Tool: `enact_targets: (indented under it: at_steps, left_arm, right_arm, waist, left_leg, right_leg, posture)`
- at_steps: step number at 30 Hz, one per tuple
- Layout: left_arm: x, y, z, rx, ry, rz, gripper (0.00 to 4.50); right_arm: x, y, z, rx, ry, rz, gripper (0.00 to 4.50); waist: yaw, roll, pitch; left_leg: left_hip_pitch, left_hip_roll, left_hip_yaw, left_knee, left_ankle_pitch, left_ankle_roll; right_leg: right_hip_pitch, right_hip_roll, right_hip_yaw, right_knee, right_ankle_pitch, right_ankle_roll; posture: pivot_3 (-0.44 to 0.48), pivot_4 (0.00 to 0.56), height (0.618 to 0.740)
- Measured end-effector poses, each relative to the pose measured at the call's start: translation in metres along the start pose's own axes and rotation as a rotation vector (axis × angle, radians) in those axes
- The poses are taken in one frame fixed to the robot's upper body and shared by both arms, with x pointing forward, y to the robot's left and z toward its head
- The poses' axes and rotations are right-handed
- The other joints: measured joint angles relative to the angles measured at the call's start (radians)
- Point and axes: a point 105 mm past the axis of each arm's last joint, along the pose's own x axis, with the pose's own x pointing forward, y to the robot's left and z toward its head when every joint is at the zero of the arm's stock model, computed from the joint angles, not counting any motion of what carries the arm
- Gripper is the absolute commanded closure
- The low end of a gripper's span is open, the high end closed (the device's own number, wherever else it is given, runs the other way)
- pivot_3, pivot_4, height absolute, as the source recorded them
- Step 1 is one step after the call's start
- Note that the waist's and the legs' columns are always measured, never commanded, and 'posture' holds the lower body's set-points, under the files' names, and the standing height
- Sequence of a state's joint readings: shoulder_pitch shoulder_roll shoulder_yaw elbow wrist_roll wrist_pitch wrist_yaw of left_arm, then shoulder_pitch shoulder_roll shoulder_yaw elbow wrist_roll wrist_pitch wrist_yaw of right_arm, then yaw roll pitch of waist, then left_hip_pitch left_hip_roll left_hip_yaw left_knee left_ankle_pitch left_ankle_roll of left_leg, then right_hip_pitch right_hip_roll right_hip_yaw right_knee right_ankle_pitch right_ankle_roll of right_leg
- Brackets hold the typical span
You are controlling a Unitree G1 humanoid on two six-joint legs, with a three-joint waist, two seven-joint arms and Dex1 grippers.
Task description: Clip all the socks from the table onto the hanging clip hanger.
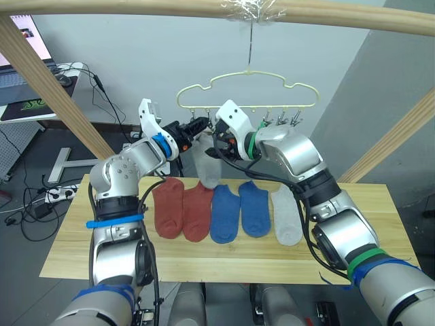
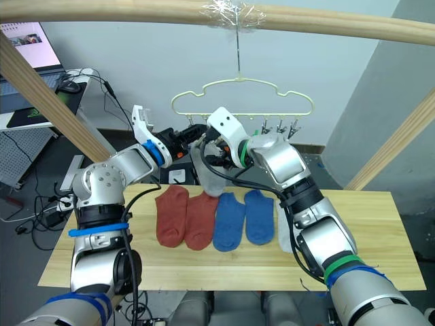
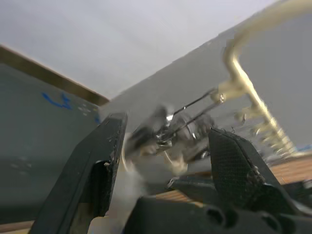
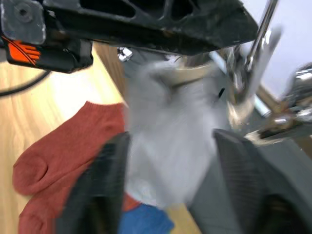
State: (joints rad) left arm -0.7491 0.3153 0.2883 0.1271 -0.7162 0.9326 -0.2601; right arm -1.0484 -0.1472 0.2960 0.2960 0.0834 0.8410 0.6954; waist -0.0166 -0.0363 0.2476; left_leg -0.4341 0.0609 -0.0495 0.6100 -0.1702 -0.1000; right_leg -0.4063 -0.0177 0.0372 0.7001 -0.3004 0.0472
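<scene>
Both grippers met at the clip hanger, working a light grey sock.

The left gripper stood wide around a silver clip; the right gripper stood wide beside the hanging sock. Five socks lay on the table.

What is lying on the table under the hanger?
On the table lie two rust-red socks, two blue socks and one grey sock. The right arm covers part of that grey sock.
</scene>
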Motion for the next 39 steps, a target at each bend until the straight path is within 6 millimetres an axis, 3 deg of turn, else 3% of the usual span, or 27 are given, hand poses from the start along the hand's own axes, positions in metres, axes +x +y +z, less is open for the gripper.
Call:
enact_targets:
  at_steps: [2, 10, 17, 23, 26, 29, 39]
  left_arm:
    - [-0.006, 0.003, -0.008, 0.064, 0.005, 0.017, 1.5]
    - [-0.025, 0.0, -0.007, 0.348, -0.108, 0.043, 1.5]
    - [-0.035, -0.02, -0.021, 0.526, -0.159, 0.016, 1.5]
    - [-0.028, -0.037, -0.031, 0.597, -0.199, -0.004, 1.5]
    - [-0.023, -0.043, -0.033, 0.59, -0.227, -0.012, 2.06]
    - [-0.017, -0.045, -0.032, 0.605, -0.246, 0.006, 2.94]
    - [0.0, -0.044, -0.034, 0.631, -0.257, 0.078, 2.94]
  right_arm:
    - [-0.003, 0.003, -0.005, 0.01, 0.002, 0.006, 0.04]
    - [-0.036, 0.009, -0.025, 0.009, 0.022, 0.01, 0.04]
    - [-0.095, 0.006, -0.032, 0.02, 0.001, -0.035, 0.04]
    - [-0.14, 0.002, -0.025, 0.021, -0.033, -0.077, 0.04]
    - [-0.158, -0.002, -0.022, 0.017, -0.034, -0.108, 0.0]
    - [-0.167, -0.003, -0.023, 0.022, -0.02, -0.119, 0.0]
    - [-0.18, -0.001, -0.025, 0.026, 0.017, -0.138, 0.0]
  waist:
    - [0.001, 0.0, 0.0]
    - [0.025, 0.0, 0.0]
    - [0.044, 0.0, 0.0]
    - [0.042, 0.0, 0.0]
    - [0.04, 0.0, 0.0]
    - [0.039, 0.0, 0.0]
    - [0.036, 0.0, 0.0]
  left_leg:
    - [0.0, 0.0, 0.0, 0.0, 0.0, 0.0]
    - [0.0, 0.0, 0.0, 0.0, 0.0, 0.001]
    - [0.0, 0.0, -0.001, 0.001, -0.002, 0.004]
    - [0.001, 0.0, -0.001, 0.001, 0.0, 0.006]
    - [0.001, 0.0, -0.001, 0.002, 0.0, 0.007]
    - [0.001, 0.0, -0.001, 0.002, 0.001, 0.008]
    - [0.001, 0.0, 0.0, 0.002, 0.001, 0.008]
  right_leg:
    - [0.0, 0.0, 0.0, 0.0, 0.0, 0.0]
    - [0.0, 0.0, 0.0, 0.0, 0.0, 0.0]
    - [0.001, 0.0, 0.0, 0.0, 0.0, 0.0]
    - [0.002, 0.0, 0.0, 0.0, 0.002, -0.002]
    - [0.002, 0.001, 0.001, 0.0, 0.002, -0.003]
    - [0.002, 0.002, 0.001, 0.0, 0.003, -0.004]
    - [0.002, 0.002, 0.002, -0.001, 0.003, -0.003]
  posture:
    - [0.1, 0.149, 0.74]
    - [0.126, 0.152, 0.74]
    - [0.124, 0.165, 0.74]
    - [0.104, 0.173, 0.74]
    - [0.096, 0.175, 0.74]
    - [0.077, 0.181, 0.74]
    - [0.017, 0.195, 0.74]
